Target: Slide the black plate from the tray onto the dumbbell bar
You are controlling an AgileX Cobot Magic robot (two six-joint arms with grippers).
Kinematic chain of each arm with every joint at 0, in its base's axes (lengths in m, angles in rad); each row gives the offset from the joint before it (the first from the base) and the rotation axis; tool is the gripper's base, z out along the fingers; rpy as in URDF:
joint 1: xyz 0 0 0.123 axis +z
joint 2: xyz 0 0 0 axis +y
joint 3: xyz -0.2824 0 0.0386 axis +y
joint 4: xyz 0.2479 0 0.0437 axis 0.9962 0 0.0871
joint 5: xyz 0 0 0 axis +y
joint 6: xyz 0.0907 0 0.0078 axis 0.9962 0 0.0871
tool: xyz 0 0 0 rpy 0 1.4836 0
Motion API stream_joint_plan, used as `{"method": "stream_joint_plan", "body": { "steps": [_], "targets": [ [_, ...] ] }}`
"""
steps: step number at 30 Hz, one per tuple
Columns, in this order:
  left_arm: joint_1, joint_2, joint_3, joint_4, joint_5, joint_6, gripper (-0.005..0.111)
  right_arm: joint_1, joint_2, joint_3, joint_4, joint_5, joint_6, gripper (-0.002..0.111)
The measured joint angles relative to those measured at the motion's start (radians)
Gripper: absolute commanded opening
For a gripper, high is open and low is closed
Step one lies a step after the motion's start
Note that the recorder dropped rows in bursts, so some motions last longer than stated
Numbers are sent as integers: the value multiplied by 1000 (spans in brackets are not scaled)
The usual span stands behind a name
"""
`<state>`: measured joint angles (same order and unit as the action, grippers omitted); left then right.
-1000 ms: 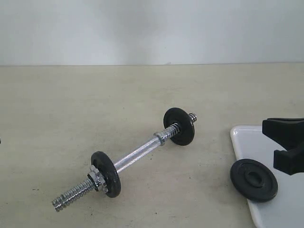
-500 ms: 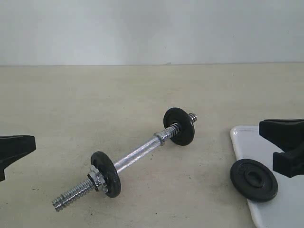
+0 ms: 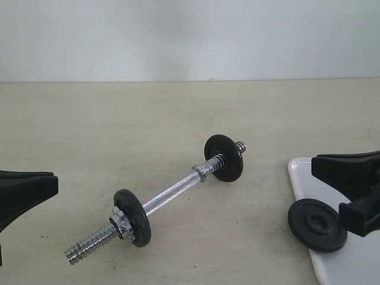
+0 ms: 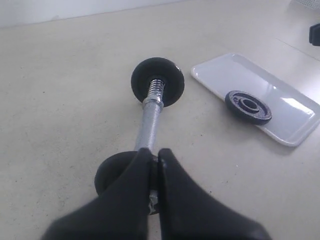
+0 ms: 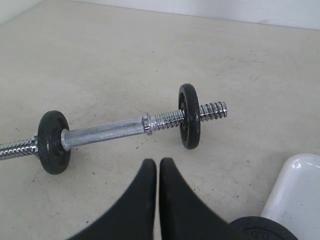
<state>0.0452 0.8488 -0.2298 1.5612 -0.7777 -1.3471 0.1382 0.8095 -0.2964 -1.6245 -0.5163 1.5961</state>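
Note:
The black plate (image 3: 317,224) lies flat on the white tray (image 3: 303,169), overhanging its left edge. On the table to the left, the dumbbell bar (image 3: 172,193) rests at a slant with one black disc (image 3: 132,217) near its front end and another (image 3: 224,157) near its far end. My right gripper (image 3: 317,166) hovers shut above the tray, well up from the table and holding nothing. My left gripper (image 3: 53,184) is shut and empty at the left edge. In the left wrist view its tips (image 4: 155,152) point along the bar (image 4: 150,125) toward the near disc.
A silver star nut (image 3: 120,222) sits against the front disc, with bare thread (image 3: 89,243) beyond it. The short far thread (image 5: 214,110) sticks out past the other disc. Beige tabletop runs back to a pale wall.
My left gripper has come in from the left edge, moving right toward the bar. My right gripper has shifted a little left over the tray. Bar and plate have not moved.

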Motion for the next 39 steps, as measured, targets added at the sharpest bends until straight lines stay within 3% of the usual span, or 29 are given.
{"method": "stream_joint_plan", "body": {
  "steps": [6,18,24,29,33,39],
  "targets": [
    [0,0,0,-68,-23,41,4,0,0,0,4,-10,-11,0],
    [0,0,0,-596,-205,86,4,0,0,0,13,-55,-14,0],
    [0,0,0,-754,-211,350,4,0,0,0,14,-74,-14,0],
    [0,0,0,-819,-199,676,4,0,0,0,14,-89,-15,0],
    [0,0,0,-823,-38,870,4,0,0,0,16,-96,-18,0],
    [0,0,0,-824,450,898,4,0,0,0,16,-104,-18,0]
  ]
}}
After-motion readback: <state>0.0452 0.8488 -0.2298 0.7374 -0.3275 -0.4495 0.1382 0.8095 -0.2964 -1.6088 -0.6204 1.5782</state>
